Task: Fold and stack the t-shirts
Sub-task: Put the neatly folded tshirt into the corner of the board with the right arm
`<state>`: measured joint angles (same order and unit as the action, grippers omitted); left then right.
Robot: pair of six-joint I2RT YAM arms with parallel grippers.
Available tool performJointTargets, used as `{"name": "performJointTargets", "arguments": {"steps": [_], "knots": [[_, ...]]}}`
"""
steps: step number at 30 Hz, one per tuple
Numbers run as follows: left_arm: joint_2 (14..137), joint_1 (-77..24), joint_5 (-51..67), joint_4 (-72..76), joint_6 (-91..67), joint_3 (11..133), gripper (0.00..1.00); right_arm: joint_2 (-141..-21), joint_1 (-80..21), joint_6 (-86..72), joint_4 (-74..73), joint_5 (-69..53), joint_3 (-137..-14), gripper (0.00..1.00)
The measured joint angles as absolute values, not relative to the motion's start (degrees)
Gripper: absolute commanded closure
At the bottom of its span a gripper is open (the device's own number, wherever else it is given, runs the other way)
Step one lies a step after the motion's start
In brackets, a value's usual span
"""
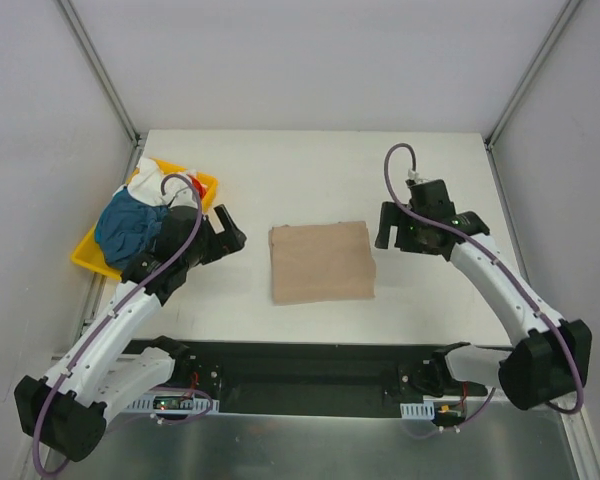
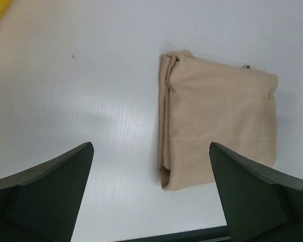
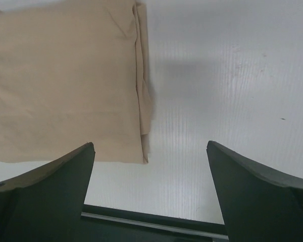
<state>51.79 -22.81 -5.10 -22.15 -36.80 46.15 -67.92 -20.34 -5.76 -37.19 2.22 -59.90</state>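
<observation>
A tan-beige t-shirt (image 1: 321, 262) lies folded into a flat rectangle in the middle of the table; it also shows in the left wrist view (image 2: 219, 123) and the right wrist view (image 3: 65, 80). My left gripper (image 1: 228, 238) hovers open to its left, nothing between its fingers (image 2: 45, 191). My right gripper (image 1: 392, 228) stands open just off the shirt's right edge, also empty. A teal-blue t-shirt (image 1: 128, 225), a white one (image 1: 150, 172) and a bit of red-orange cloth (image 1: 198, 186) lie crumpled in a heap at the far left.
The crumpled heap sits in a shallow yellow tray (image 1: 88, 250) at the table's left edge, partly under my left arm. A black rail (image 1: 300, 365) runs along the near edge. Grey walls close in left and right.
</observation>
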Motion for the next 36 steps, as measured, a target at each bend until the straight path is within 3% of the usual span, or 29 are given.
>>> {"name": "performJointTargets", "arguments": {"steps": [5, 8, 13, 24, 28, 36], "knots": [[49.45, -22.81, -7.60, -24.71, -37.26, 43.03, 0.01, -79.18, -20.36, -5.67, -36.95, -2.31, -60.29, 0.28], [50.61, -22.81, -7.77, -24.86, -37.30, 42.92, 0.01, -88.16, -20.36, -5.96, -36.73, -6.35, -62.89, 0.36], [54.83, -22.81, -7.77, -25.23, -37.30, 42.98, 0.01, -97.32, -20.62, -6.61, -35.90, -10.98, -64.40, 0.39], [58.85, -22.81, -9.58, -26.09, -37.23, 46.00, 0.01, -102.85, -23.24, -7.55, -34.59, -11.64, -64.69, 0.67], [60.14, -22.81, -10.41, -26.00, -37.21, 47.72, 0.01, -103.11, -24.62, -8.29, -34.39, -11.60, -64.73, 0.69], [60.62, -22.81, -11.53, -26.02, -37.01, 48.62, 0.01, -104.12, -26.02, -8.95, -34.54, -11.27, -66.41, 0.88]]}}
